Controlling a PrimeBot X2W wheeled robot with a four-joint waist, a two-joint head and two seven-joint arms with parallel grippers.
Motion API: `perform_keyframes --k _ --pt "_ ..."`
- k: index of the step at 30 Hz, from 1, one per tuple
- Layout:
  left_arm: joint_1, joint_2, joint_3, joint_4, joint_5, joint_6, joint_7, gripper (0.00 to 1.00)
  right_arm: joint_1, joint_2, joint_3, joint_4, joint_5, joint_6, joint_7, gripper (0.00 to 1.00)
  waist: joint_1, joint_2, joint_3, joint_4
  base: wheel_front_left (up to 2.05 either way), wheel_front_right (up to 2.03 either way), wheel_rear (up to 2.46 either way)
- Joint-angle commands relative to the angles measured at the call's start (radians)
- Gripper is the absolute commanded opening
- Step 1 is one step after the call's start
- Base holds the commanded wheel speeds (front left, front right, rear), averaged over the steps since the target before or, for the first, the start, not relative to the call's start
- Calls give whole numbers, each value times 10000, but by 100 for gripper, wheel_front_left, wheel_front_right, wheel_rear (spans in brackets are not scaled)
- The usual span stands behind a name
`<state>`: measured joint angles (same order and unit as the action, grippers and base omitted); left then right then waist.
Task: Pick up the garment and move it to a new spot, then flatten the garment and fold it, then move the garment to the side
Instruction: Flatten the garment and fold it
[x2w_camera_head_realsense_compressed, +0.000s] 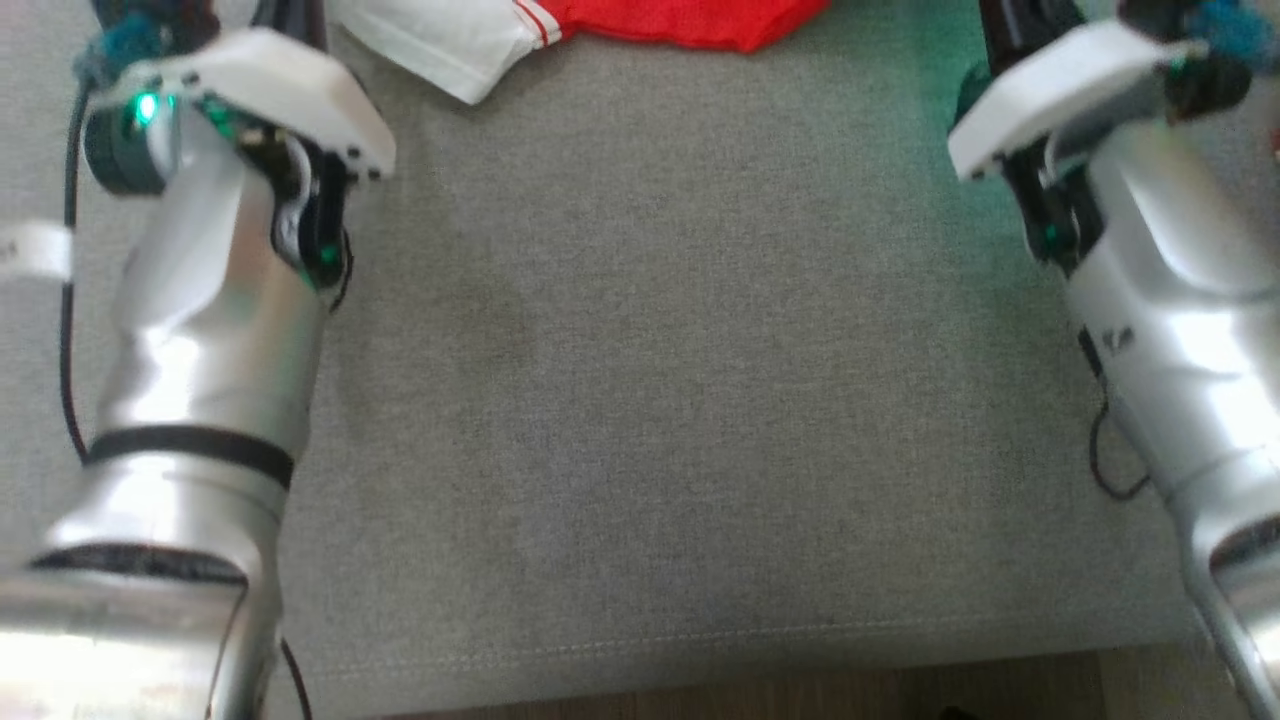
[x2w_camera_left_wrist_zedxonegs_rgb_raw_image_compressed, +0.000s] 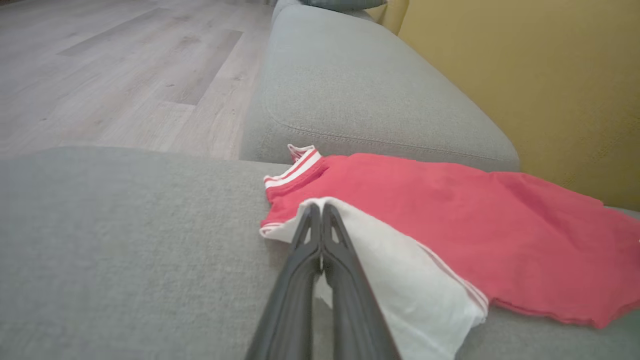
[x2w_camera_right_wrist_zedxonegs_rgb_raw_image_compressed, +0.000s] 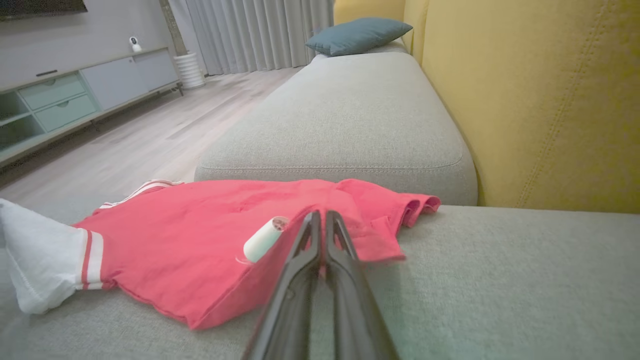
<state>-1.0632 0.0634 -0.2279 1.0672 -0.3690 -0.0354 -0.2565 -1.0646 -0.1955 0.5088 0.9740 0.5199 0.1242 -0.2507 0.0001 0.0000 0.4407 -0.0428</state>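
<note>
A red short-sleeved fabric garment (x2w_camera_right_wrist_zedxonegs_rgb_raw_image_compressed: 190, 225) with a white sleeve (x2w_camera_left_wrist_zedxonegs_rgb_raw_image_compressed: 400, 270) and red-and-white striped trim lies spread on a grey woven sofa seat cushion (x2w_camera_head_realsense_compressed: 650, 350). It lies at the far side of that cushion, close to the seam with the neighbouring grey cushion (x2w_camera_right_wrist_zedxonegs_rgb_raw_image_compressed: 340, 115). In the head view it shows at the top edge, between the two silver forearms, the left forearm (x2w_camera_head_realsense_compressed: 200, 330) and the right forearm (x2w_camera_head_realsense_compressed: 1180, 300).

The left tool (x2w_camera_left_wrist_zedxonegs_rgb_raw_image_compressed: 320, 207) has its two dark fingers pressed together. Their tips lie over the upper edge of the white sleeve, just beside the striped collar. Whether cloth is pinched between them cannot be told.

The right tool (x2w_camera_right_wrist_zedxonegs_rgb_raw_image_compressed: 322, 215) is also closed, with its tips at the near red hem. A sliver of pink shows in the gap lower down between its fingers, but a grip on the fabric cannot be confirmed.

A small, curled white label shows on the red cloth, just left of the right tool's fingers in the right wrist view.

A mustard-yellow sofa backrest (x2w_camera_right_wrist_zedxonegs_rgb_raw_image_compressed: 540, 100) rises behind the cushions, and a teal pillow (x2w_camera_right_wrist_zedxonegs_rgb_raw_image_compressed: 357, 35) lies at the far end. Pale wood flooring (x2w_camera_left_wrist_zedxonegs_rgb_raw_image_compressed: 125, 65) runs alongside the sofa.
</note>
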Motion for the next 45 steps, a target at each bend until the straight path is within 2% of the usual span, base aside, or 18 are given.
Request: perform_keyframes --k 1,10,17,20,24,32,39,45 --pt "264 313 358 -496 60 23 -52 0 543 -46 -69 -564 126 65 -108 0 -1 0 -178 73 0 0 0" --pt "3547 296 1205 -2801 272 -124 -52 0 4011 -577 -649 -2326 335 65 -109 0 -1 0 -1362 376 0 0 0" --pt "6697 308 1321 -4838 448 -141 -53 0 6693 -817 -1502 -3426 387 65 -43 0 -1 0 -2284 512 0 0 0" --pt "7979 316 1391 -5848 246 -35 204 0 7723 -884 -1957 -4089 234 65 467 0 -1 0 -2567 564 0 0 0" --pt "9597 297 1360 -7526 116 317 918 0 9053 -851 -2545 -5238 -109 65 1531 0 -1 0 -2878 631 0 0 0" --pt "12151 228 1065 -10826 34 1152 2687 0 11479 -183 -4046 -7939 -918 65 3557 0 -1 0 -3322 710 0 0 0" --pt "13170 326 886 -12784 94 1610 3800 0 12722 396 -4879 -9721 -1372 65 4950 0 -1 0 -3447 674 0 0 0" --pt "12908 494 907 -13192 -68 1666 4557 0 12791 646 -5175 -10314 -1474 65 5969 0 -1 0 -3280 556 0 0 0"
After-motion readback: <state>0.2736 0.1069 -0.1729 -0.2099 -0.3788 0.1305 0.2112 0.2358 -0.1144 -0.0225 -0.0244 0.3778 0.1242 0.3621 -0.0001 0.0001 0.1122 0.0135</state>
